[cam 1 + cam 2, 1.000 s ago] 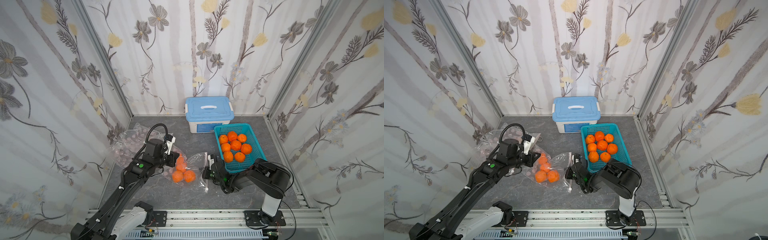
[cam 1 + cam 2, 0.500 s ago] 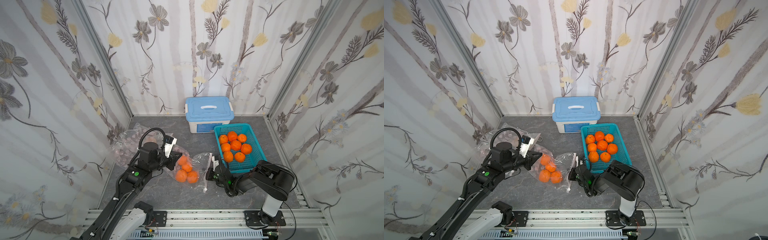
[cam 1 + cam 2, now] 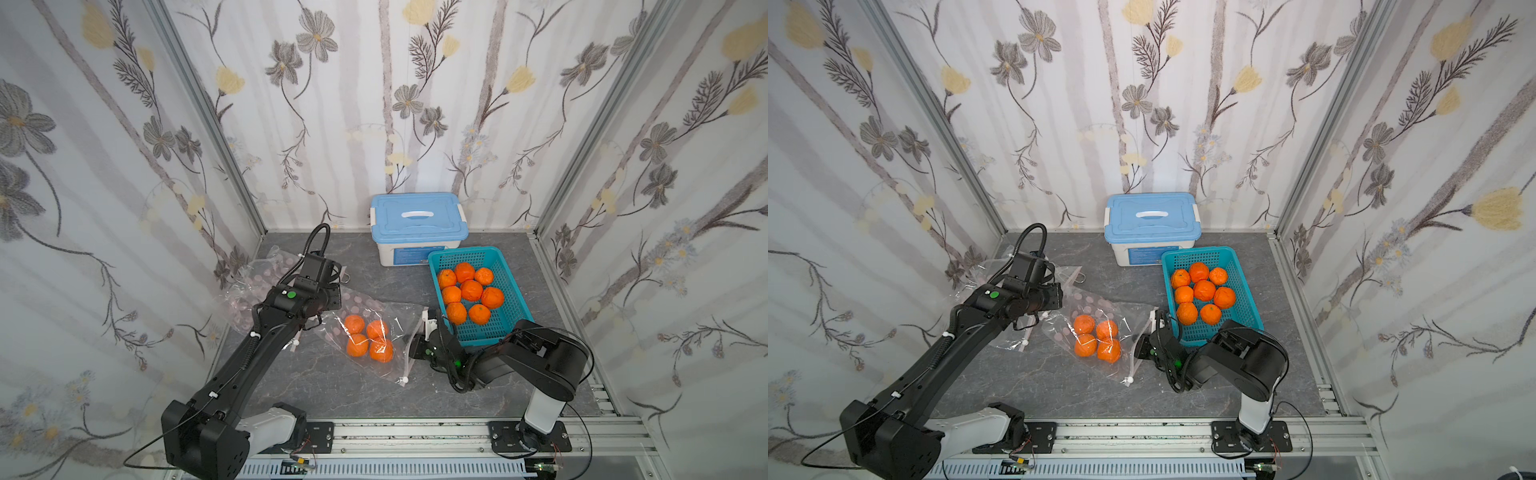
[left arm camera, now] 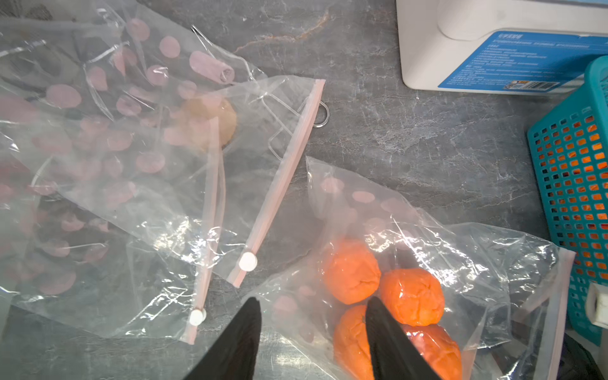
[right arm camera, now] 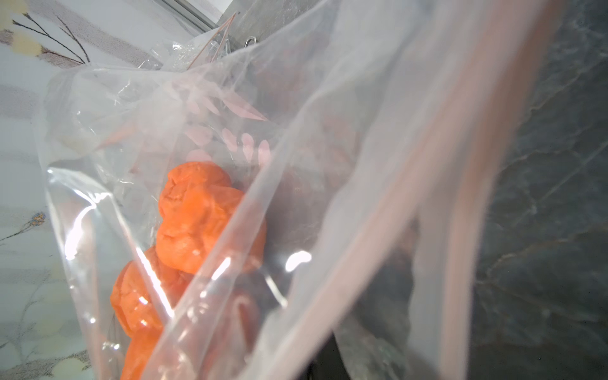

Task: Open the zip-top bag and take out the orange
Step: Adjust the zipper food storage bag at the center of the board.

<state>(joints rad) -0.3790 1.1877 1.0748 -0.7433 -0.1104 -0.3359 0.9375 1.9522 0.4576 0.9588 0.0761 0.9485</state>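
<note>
The zip-top bag (image 3: 395, 318) with four oranges (image 3: 358, 345) is seen near the middle of the table (image 3: 332, 390). Its long axis runs from back-left toward the front-right corner, with the zip edge turned toward the basket (image 3: 463, 251). That edge is pinched by the closed right gripper (image 3: 413, 343). The left gripper (image 4: 312, 302) is held partly open over the bag's opposite end, and nothing is gripped.

Bright even light, soft shadows, glare on zip-top bag (image 5: 296, 230), right-wrist foreground blurred.
</note>
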